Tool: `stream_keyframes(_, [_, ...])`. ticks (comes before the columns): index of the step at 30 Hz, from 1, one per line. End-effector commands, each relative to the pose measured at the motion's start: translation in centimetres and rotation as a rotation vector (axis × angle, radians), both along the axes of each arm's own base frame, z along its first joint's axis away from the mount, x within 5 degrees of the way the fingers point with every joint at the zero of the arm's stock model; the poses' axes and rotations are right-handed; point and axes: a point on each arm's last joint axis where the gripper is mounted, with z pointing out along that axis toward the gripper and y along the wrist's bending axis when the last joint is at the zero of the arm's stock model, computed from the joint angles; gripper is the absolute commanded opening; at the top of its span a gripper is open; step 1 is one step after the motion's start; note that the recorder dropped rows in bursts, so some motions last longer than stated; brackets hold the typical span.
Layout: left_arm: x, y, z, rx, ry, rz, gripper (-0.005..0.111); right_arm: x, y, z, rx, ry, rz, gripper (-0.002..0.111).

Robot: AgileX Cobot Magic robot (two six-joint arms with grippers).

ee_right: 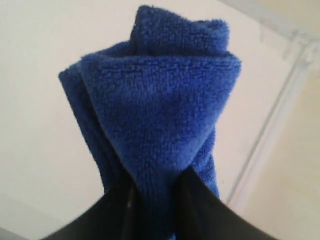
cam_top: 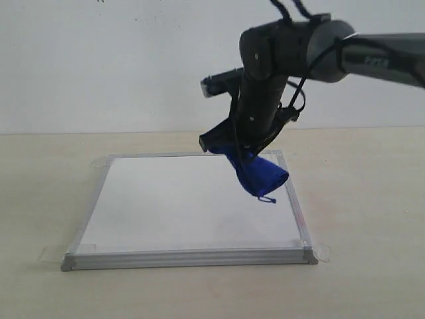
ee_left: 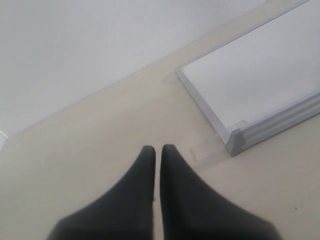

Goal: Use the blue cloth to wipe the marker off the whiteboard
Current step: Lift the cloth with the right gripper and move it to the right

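Observation:
The whiteboard (cam_top: 179, 206) lies flat on the beige table, silver-framed with tape tabs at its corners. No red marker writing shows on its white face in any view. My right gripper (cam_top: 232, 151) hangs over the board's far right part, shut on the blue cloth (cam_top: 257, 174), which dangles from it with its small loop at the low end. In the right wrist view the bunched blue cloth (ee_right: 160, 110) fills the space between the dark fingers (ee_right: 200, 205). My left gripper (ee_left: 158, 149) hovers over bare table beside a whiteboard corner (ee_left: 235, 140), its fingers pressed together with nothing between them.
A pale wall stands behind the table (cam_top: 372, 199). The right arm (cam_top: 372, 56) reaches in from the upper right. Clear tape tabs (cam_top: 53, 254) stick out at the board's corners.

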Motion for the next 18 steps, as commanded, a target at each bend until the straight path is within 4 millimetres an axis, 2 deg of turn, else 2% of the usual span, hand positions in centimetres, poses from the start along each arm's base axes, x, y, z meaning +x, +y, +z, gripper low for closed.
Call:
stream_keyframes(1, [0.0, 0.0, -0.1, 0.003, -0.002, 0.001, 0.004, -1.2, -2.3, 4.6, -0.104, -0.057, 0.001, 0.0])
stream_keyframes(2, [0.0, 0.0, -0.1, 0.003, -0.002, 0.001, 0.004, -1.6, -2.8, 5.4, -0.139, -0.063, -0.003, 0.0])
stream_keyframes(6, [0.0, 0.0, -0.1, 0.003, -0.002, 0.001, 0.004, -2.6, -3.9, 6.7, -0.211, -0.038, -0.019, 0.0])
stream_keyframes(9, [0.0, 0.0, -0.1, 0.003, -0.002, 0.001, 0.004, -4.3, -5.0, 6.7, -0.229, -0.048, -0.006, 0.0])
stream_keyframes(13, [0.0, 0.0, -0.1, 0.003, -0.002, 0.001, 0.004, -7.4, -8.3, 5.2, -0.324, -0.166, -0.121, 0.0])
stream_keyframes(14, [0.0, 0.0, -0.1, 0.003, -0.002, 0.001, 0.004, -8.1, -8.9, 4.3, -0.271, -0.237, -0.202, 0.0])
stream_keyframes(16, [0.0, 0.0, -0.1, 0.003, -0.002, 0.001, 0.004, -8.1, -8.5, 2.7, -0.115, -0.322, -0.294, 0.0])
stream_keyframes(17, [0.0, 0.0, -0.1, 0.003, -0.002, 0.001, 0.004, -7.4, -8.2, 1.7, 0.009, -0.336, -0.364, 0.0])
stream_keyframes(18, [0.0, 0.0, -0.1, 0.003, -0.002, 0.001, 0.004, -6.9, -8.3, 1.2, 0.057, -0.323, -0.409, 0.0])
